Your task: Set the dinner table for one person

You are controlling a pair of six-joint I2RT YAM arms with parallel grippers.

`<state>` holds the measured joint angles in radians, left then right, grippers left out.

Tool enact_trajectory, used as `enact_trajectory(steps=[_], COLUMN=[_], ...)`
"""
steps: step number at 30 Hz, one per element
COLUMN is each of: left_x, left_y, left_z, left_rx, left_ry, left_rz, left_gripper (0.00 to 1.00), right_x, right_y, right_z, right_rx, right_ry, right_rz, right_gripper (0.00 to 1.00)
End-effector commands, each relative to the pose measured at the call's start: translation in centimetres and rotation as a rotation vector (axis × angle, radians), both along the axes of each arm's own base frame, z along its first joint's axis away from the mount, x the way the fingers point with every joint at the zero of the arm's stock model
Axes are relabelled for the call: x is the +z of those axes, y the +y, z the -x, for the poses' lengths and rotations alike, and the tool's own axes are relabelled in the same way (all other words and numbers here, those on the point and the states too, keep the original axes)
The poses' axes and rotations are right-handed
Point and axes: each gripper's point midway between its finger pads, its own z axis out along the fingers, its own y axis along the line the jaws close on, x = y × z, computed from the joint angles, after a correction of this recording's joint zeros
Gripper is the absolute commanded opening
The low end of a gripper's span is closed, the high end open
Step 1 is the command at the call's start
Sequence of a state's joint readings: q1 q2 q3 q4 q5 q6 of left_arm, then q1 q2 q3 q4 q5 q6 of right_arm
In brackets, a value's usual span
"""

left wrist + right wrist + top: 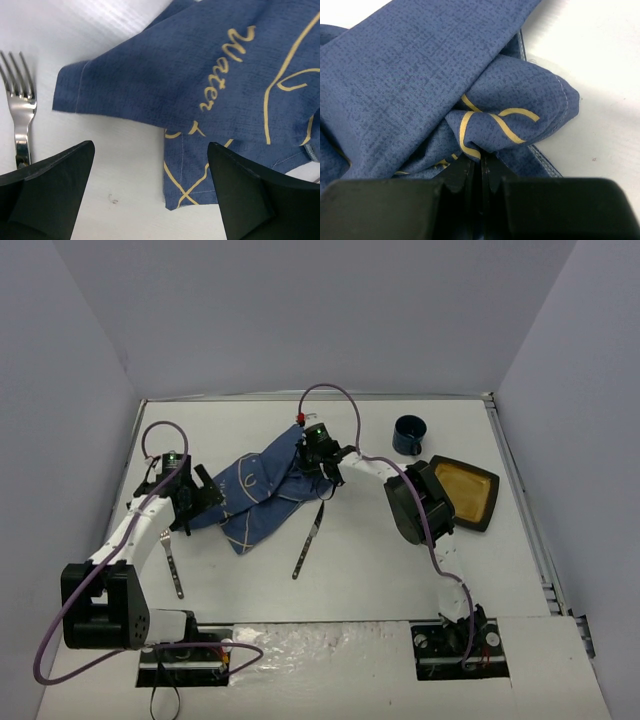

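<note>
The dinner table point(370, 575) is the large white tabletop with a thin metal rim. A dark blue cloth point(262, 488) with line drawings lies bunched on it, left of centre. My right gripper point(320, 468) is at the cloth's far right end; in the right wrist view it point(481, 167) is shut on a fold of the cloth point(420, 85). My left gripper point(203, 496) is open at the cloth's left end. In the left wrist view it point(150, 200) stands low over the table with a cloth corner point(190, 85) between its fingers point(250, 200), not gripped.
A fork point(172, 562) lies near the left arm and also shows in the left wrist view point(22, 115). A knife point(308, 538) lies at centre. A dark blue cup point(408, 435) and a dark-rimmed yellow square plate point(470, 492) sit at the right. The walls are grey.
</note>
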<state>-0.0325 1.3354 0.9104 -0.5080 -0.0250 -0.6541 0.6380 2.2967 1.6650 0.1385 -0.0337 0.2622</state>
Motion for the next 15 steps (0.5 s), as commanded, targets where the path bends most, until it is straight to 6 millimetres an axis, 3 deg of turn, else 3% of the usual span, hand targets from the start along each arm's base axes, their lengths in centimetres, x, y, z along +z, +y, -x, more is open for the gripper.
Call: enact_trajectory(steps=[1,3,9,15], left_x=[1.8,1.7,0.7,-0.8], left_y=[1.1,2.5,3.9,4.9], left_z=[-1.2,-1.0,-0.2,-0.8], left_rx=[0.185,0.265,0.366,0.426], left_ry=[-0.151,-0.193,-0.258,-0.363], left_rz=[0.075,0.063,0.071,0.104], left_gripper=[0.93,0.92,0.91,0.97], right_x=[4.3,4.4,4.5,4.6], right_y=[1.5,1.7,1.6,1.6], right_z=[0.8,1.3,2.0,2.5], right_rx=[0.064,0.092,0.121,0.148], right_ry=[-0.034,-0.03,-0.03,-0.034], right_rz=[-0.115,-0.133,-0.145,-0.158], right_gripper=[0.0,0.0,0.0,0.0])
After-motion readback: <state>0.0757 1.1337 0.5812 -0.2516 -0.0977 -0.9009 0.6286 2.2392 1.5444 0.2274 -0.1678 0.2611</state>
